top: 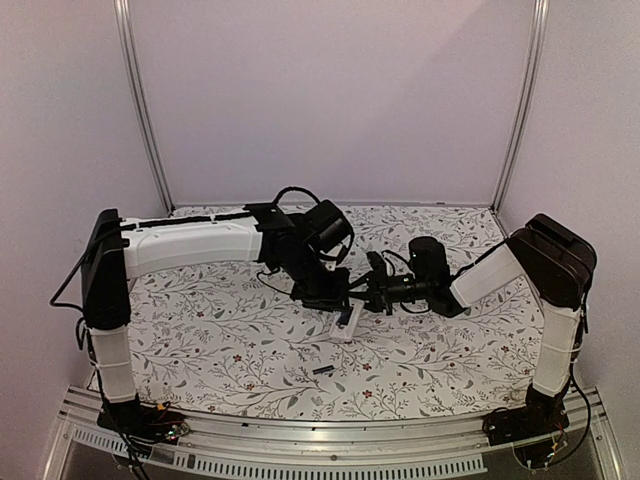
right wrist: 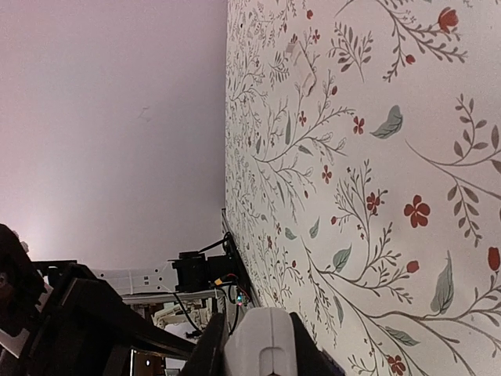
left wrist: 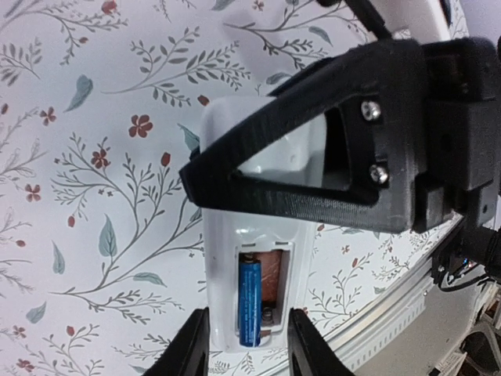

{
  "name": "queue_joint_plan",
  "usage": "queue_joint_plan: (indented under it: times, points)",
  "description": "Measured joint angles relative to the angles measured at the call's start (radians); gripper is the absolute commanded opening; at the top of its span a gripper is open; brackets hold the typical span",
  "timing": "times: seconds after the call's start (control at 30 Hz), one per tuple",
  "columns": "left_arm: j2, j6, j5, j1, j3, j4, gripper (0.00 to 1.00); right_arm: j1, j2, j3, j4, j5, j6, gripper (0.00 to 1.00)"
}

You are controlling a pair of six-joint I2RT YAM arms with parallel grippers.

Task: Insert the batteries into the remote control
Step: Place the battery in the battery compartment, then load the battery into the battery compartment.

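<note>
Left claw (left wrist: pixel 249 345): part open at the remote control (left wrist: pixel 227 251), its two fingers (left wrist: pixel 196 348) flanking the bar's near end. Right claw (right wrist: pixel 260 348): pinching the remote control, whose rounded white end sits between its fingertips; in the left wrist view one of its black triangular fingers crosses the bar's middle. The two claws meet tip to tip over the table (top: pixel 220 330), with the remote angled down between them. Battery bay (left wrist: pixel 266 274): faces the left wrist camera, just ahead of the left claw's fingertips. Blue battery (left wrist: pixel 249 301): seated lengthwise in the bay, on its left side; the slot beside it shows a coppery floor. Black battery (top: pixel 322 370): lying flat on the table, apart from both claws, on the side towards the arm bases.
</note>
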Motion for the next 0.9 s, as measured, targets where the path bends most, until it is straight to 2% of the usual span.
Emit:
queue_joint_plan:
  times: [0.17,0.33,0.37,0.43,0.47,0.5,0.63,0.9]
  points:
    - [-0.075,0.017,-0.039,0.002,-0.047,0.053,0.36,0.0,0.0,-0.012,0.005,-0.021,0.004,0.0]
    - [-0.216,0.087,-0.076,0.003,-0.214,0.196,0.36,-0.004,-0.003,-0.013,0.006,-0.045,0.005,0.0]
    - [-0.259,0.116,-0.084,0.002,-0.268,0.247,0.39,-0.004,-0.004,-0.014,0.008,-0.051,0.005,0.0]
    - [-0.371,0.197,-0.1,0.002,-0.41,0.372,0.58,-0.004,-0.008,-0.018,0.011,-0.065,0.003,0.0]
    - [-0.422,0.238,-0.101,0.002,-0.469,0.425,0.63,-0.004,-0.011,-0.019,0.011,-0.072,0.003,0.0]
    - [-0.481,0.278,-0.101,0.003,-0.533,0.48,0.64,-0.004,-0.014,-0.02,0.012,-0.079,0.002,0.0]
    - [-0.606,0.472,-0.054,0.005,-0.63,0.605,0.59,-0.004,-0.026,-0.021,0.013,-0.113,-0.001,0.0]
    - [-0.574,0.876,0.142,-0.027,-0.634,0.681,0.51,-0.003,-0.044,-0.022,0.01,-0.179,-0.013,0.0]
